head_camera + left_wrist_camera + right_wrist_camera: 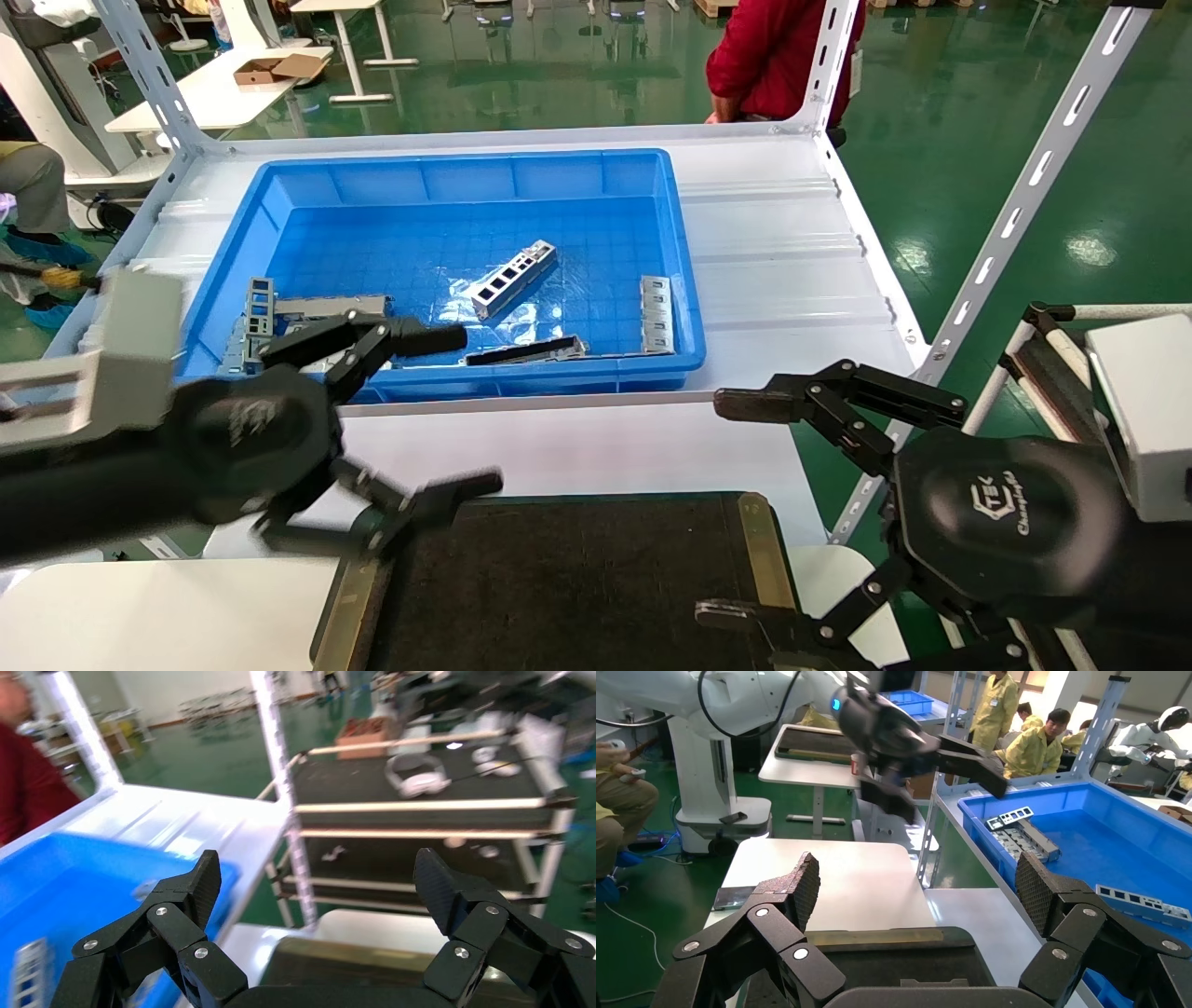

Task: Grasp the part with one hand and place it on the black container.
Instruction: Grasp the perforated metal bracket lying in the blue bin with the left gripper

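Hovering over the near-left part of the white shelf top, our left gripper is spreading its thin fingers wide and carrying nothing, poised between the near wall of the blue plastic bin and the black container. The part, a narrow silver-grey bracket with a row of square cut-outs, is lying on the bin floor near its middle, tilted diagonally and well apart from the stacked grey plates in the bin's left corner and the long dark strip by the near wall. We are judging that the reach is only beginning, so we are planning to carry the gripper over the bin wall, turn the wrist until the jaws are straddling the bracket's narrow width, and lower carefully, since thin metal on a slick floor is likely to skid. Our right gripper, also wide open, is waiting idle off the shelf's near-right corner, just beside the container's brass-coloured strip.
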